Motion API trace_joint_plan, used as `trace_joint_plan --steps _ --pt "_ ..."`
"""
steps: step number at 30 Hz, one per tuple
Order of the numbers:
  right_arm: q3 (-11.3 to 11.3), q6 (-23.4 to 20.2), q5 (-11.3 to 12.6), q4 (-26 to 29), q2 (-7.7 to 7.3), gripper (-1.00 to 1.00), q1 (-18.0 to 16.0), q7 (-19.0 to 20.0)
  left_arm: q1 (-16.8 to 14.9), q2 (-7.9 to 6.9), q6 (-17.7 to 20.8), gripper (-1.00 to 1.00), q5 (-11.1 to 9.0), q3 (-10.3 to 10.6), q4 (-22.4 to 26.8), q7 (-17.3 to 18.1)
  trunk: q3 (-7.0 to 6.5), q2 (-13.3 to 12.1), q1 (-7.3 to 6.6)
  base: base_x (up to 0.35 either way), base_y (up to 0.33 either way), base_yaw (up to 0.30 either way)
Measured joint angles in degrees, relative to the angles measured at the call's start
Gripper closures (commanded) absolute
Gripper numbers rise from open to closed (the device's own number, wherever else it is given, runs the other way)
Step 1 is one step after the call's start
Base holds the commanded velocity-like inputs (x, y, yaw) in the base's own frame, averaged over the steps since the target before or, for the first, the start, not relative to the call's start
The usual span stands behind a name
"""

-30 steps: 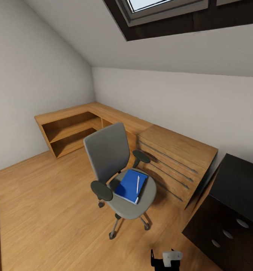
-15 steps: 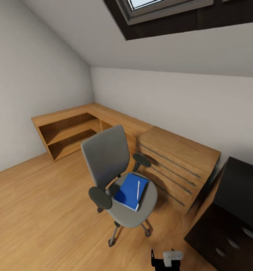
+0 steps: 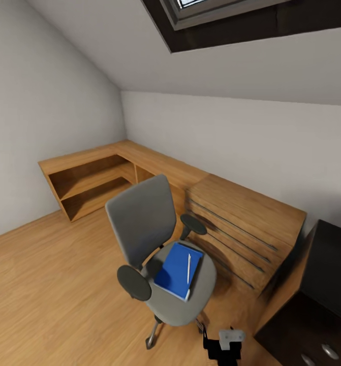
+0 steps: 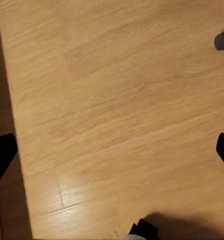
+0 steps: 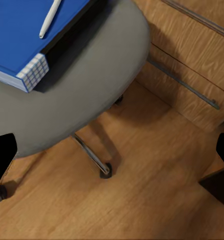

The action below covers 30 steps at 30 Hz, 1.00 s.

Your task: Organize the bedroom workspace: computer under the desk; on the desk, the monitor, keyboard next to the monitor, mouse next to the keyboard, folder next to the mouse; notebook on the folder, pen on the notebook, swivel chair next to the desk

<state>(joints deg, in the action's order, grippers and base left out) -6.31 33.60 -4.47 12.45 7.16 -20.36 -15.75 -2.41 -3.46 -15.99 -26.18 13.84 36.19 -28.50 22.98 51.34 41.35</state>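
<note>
Blue against grey: the folder (image 3: 177, 270) lies on the swivel chair (image 3: 157, 244) seat, the pen (image 3: 188, 268) resting along its long axis, both pointing across the seat from one armrest side toward the other. The right claw (image 5: 112, 150), fingers spread wide and empty, hangs nearer, just off the seat's front edge. The left claw (image 4: 112, 152), apparently spread too, faces bare floor (image 4: 117, 100).

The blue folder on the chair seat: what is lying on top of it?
A slim white pen lies on the blue folder, which rests on the swivel chair seat. Anything beneath the folder is covered.
</note>
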Motion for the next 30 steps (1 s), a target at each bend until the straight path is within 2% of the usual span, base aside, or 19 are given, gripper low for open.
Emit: trace_joint_plan --steps 6,9,13,15,16,20,26,30 --pt "0.1 -4.79 1.41 4.04 0.05 -1.0 -1.25 -0.06 0.0 -0.48 0.6 -1.0 -1.22 -7.47 6.49 0.23 0.0 0.0 0.01 0.09 0.0 0.0" --pt "0.1 -8.94 1.72 6.43 0.05 -1.0 -2.59 -0.11 -0.01 -0.57 1.54 -1.0 -1.43 -9.33 10.74 0.2 0.0 0.0 0.01 0.041 0.0 0.0" --pt "0.14 -14.65 1.95 9.49 0.06 -1.0 -4.9 -0.12 -0.01 -0.63 4.73 -1.0 -1.58 -10.55 16.29 0.09 0.0 0.0 0.0 0.125 0.0 0.0" --pt "0.16 -17.14 2.08 10.55 0.08 -1.0 -6.11 -0.12 -0.01 -0.65 7.15 -1.0 -1.62 -10.93 18.87 0.02 0.0 0.0 0.0 0.229 0.0 0.0" --pt "0.2 -19.33 2.26 11.22 0.13 -1.0 -7.36 -0.13 -0.02 -0.66 9.85 -1.0 -1.63 -11.23 21.31 -0.05 -0.01 0.0 -0.01 0.264 0.0 0.0" --pt "0.33 -23.52 3.14 11.87 0.31 -1.0 -10.28 -0.16 -0.03 -0.71 15.4 -1.0 -1.91 -12.34 26.5 -0.17 0.0 0.0 -0.01 0.288 0.0 0.0" --pt "0.37 -30.45 5.95 12.23 0.85 -1.0 -13.62 -0.11 -0.03 -0.75 23.55 -1.0 -2.15 -16.26 35.66 -0.27 0.0 0.0 -0.02 0.31 0.0 0.0" --pt "0.4 -36.36 8.02 12.32 2.37 -1.0 -15.27 0.21 -0.02 -0.8 31.06 -1.0 -2.31 -19.47 44.11 -0.22 0.0 0.0 -0.02 0.319 0.0 0.0"
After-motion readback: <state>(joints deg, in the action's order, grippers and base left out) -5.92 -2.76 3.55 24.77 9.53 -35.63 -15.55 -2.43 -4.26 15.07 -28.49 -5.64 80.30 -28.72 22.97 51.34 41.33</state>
